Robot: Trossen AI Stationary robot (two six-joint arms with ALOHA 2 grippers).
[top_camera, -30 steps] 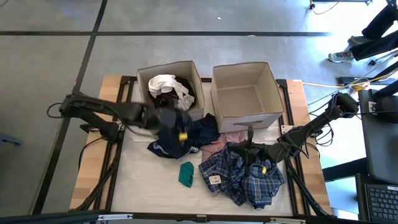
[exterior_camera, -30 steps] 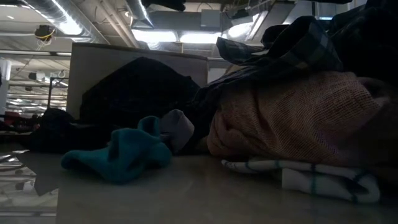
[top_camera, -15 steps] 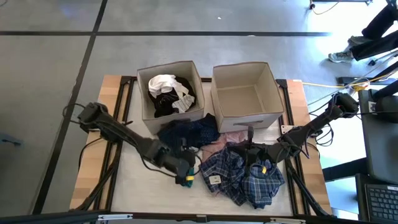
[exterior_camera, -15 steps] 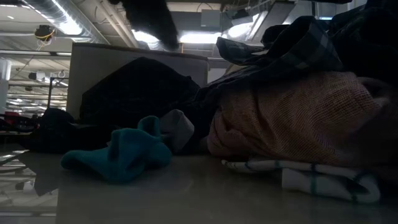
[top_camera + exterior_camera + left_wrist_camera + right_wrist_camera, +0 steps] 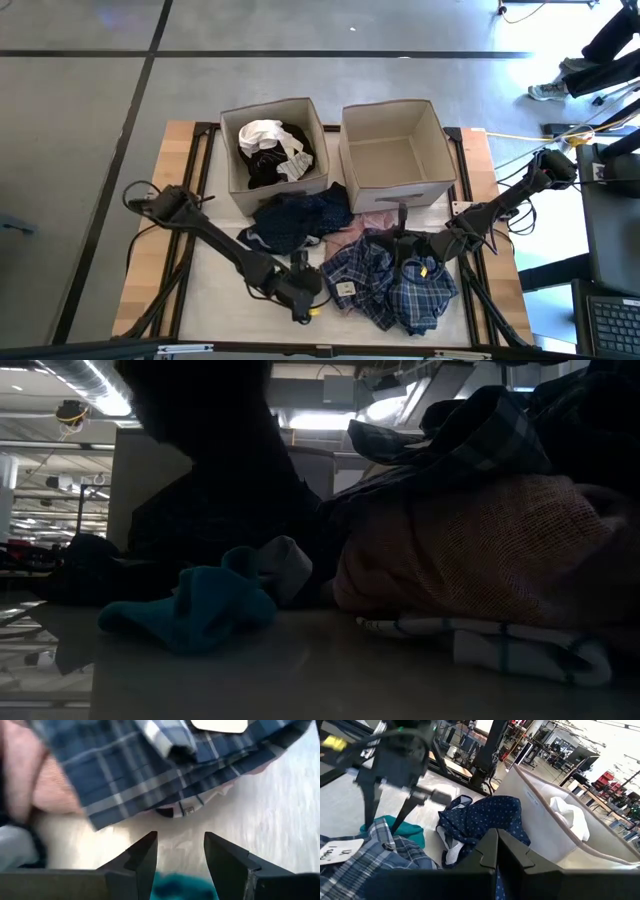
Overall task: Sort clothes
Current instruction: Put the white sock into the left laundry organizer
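A small teal item [image 5: 190, 610] lies on the table near its front edge, left of a blue-plaid shirt [image 5: 395, 285]. My left gripper [image 5: 180, 855] is open and points down over it. The teal item [image 5: 182, 887] shows between the two fingers. A navy dotted garment [image 5: 295, 220] lies in front of the left beige box [image 5: 232, 175]. A dusty-pink piece [image 5: 470, 560] lies under the plaid, and a striped sock [image 5: 500, 645] lies at its foot. My right gripper [image 5: 402, 245] is shut and waits at the plaid heap. My left gripper comes at the teal item [image 5: 412, 835] from above, its open fingers [image 5: 370, 812] on either side of the item. I cannot tell whether they touch it. The item lies crumpled on the table.
The left box holds white and black clothes [image 5: 270, 145]. The right beige box [image 5: 395, 190] stands beside it at the back. Bare tabletop [image 5: 220, 290] lies to the left of the teal item. A person's legs [image 5: 610, 50] show on the floor at the far right.
My left gripper has gone from in front of the left box toward the table's near edge and somewhat to the right. It has come down over the teal item. The clothes on the table have kept their places.
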